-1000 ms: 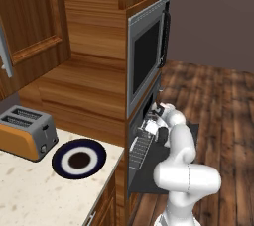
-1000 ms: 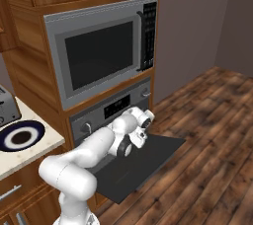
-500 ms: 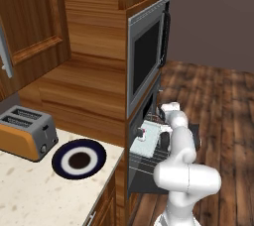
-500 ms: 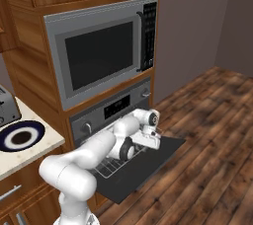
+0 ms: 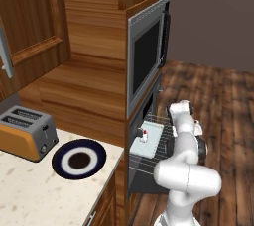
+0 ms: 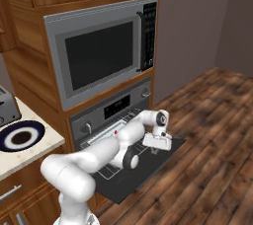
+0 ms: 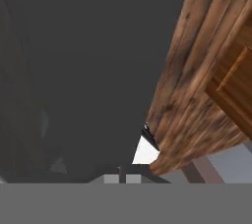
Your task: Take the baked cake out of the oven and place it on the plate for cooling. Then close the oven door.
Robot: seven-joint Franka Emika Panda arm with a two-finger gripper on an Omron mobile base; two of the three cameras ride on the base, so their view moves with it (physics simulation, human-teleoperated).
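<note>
While the oven door point(image 6: 141, 179) lies dropped open and the baked cake point(image 5: 144, 134) sits on the tray pulled out over it, the gripper point(image 6: 157, 141), jaws together beside the tray, should open before approaching the cake.

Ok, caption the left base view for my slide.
Oven door down, cake on a pulled-out tray, plate waiting beside the toaster.
</note>
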